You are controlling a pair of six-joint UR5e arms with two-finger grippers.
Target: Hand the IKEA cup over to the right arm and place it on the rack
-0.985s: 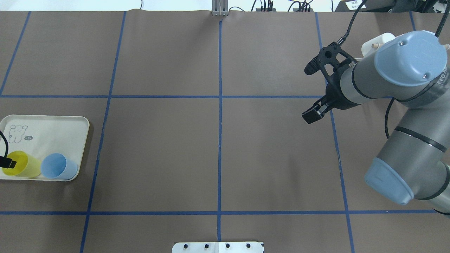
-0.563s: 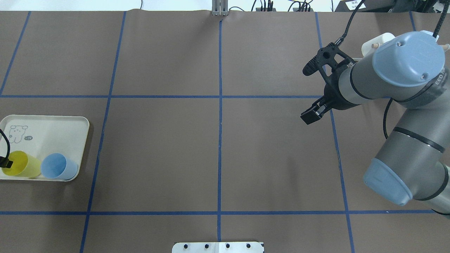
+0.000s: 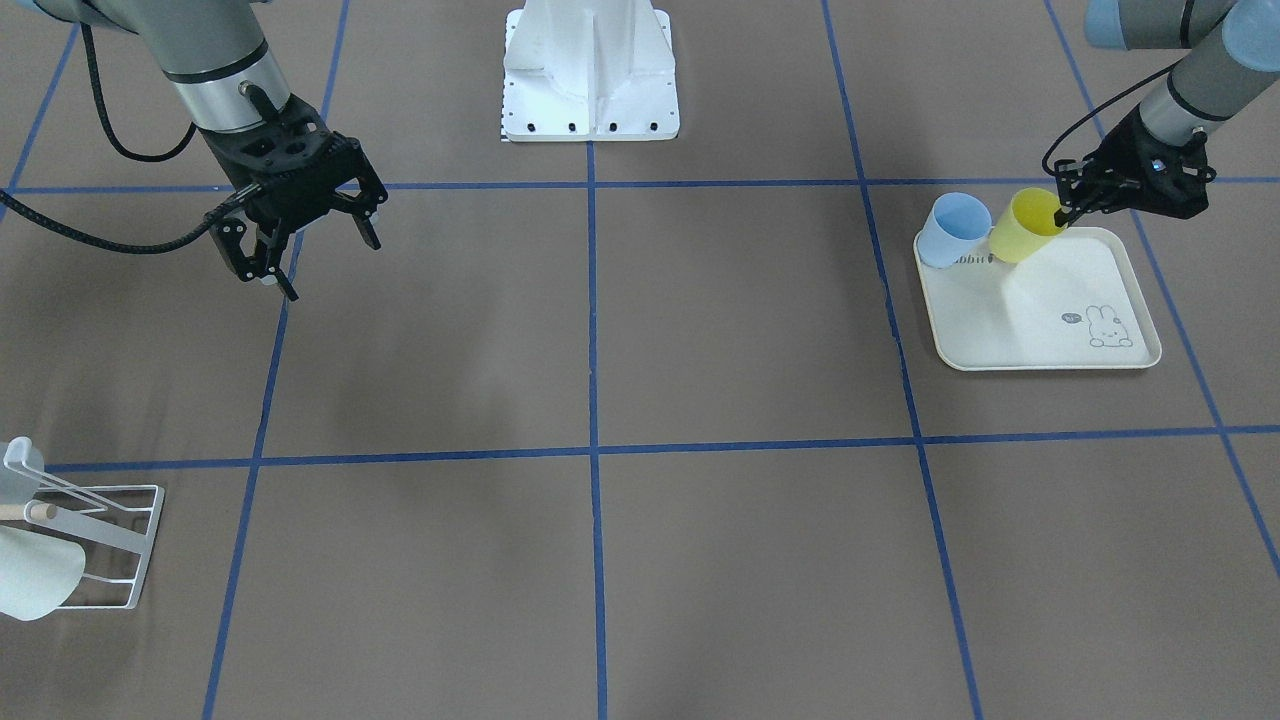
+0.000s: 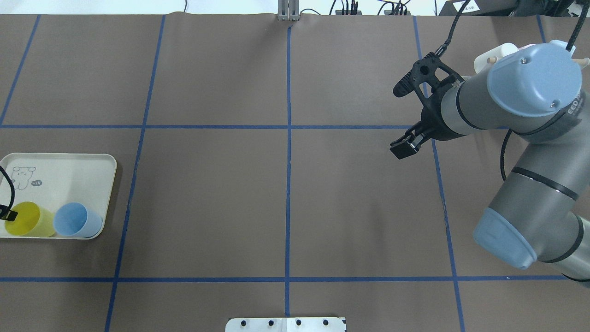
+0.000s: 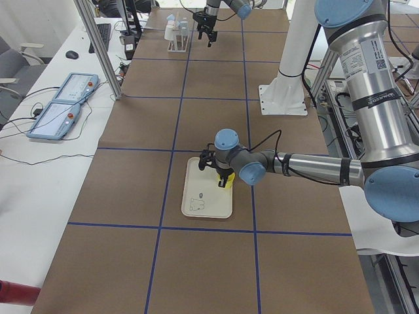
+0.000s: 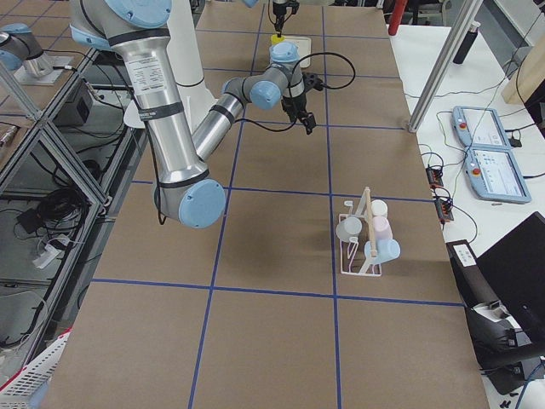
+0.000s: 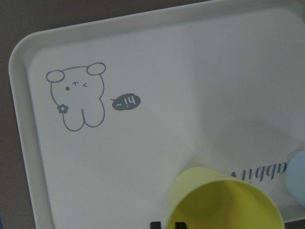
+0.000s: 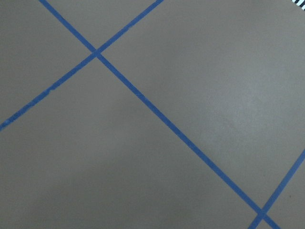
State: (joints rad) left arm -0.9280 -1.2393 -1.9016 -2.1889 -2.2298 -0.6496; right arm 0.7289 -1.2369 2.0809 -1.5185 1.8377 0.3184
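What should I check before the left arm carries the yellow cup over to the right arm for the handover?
1. Grip: the left gripper pinches the yellow cup at its rim: ok.
2. Yellow cup clear of the blue cup: cannot tell; they sit very close together.
3. Yellow cup lifted off the tray: cannot tell; it is tilted.
4. Receiver: the right gripper is open and empty: ok.
5. Free prong on the rack: cannot tell; several cups already hang there.

Front view's edge cuts off the rack [image 3: 100, 520].
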